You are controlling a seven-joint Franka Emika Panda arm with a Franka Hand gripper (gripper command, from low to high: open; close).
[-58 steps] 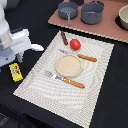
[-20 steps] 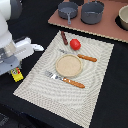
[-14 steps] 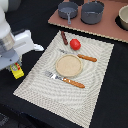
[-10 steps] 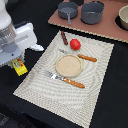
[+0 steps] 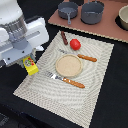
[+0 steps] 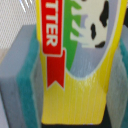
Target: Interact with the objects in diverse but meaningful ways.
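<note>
Two views split the story between them. From the exterior view, the white arm (image 5: 20, 30) fills the 10 o'clock corner and its fingertips show on either side of the yellow packet (image 5: 31, 65); most of the packet pokes out beneath it, at the 9 o'clock edge of the woven placemat (image 5: 85, 95) on the dark table (image 5: 117, 100). The wrist view shows this more closely: the packet (image 6: 82, 65) runs lengthwise between two grey finger pads (image 6: 22, 75) with teal edging, which press against its long sides, so the jaws are clamped on it.

Up close the packet is yellow with a red ribbon-shaped banner carrying white letters, a green patch, and a black-and-white cow-like figure; the print is too blurred to read fully.

Only the exterior view shows the remainder: a red ball (image 5: 75, 44) near the mat's 12 o'clock edge, a dark brown stick (image 5: 64, 38) just beside it toward 10 o'clock, and a round tan plate (image 5: 68, 65) at the centre, with wooden-handled cutlery at its 2 and 6 o'clock sides.
</note>
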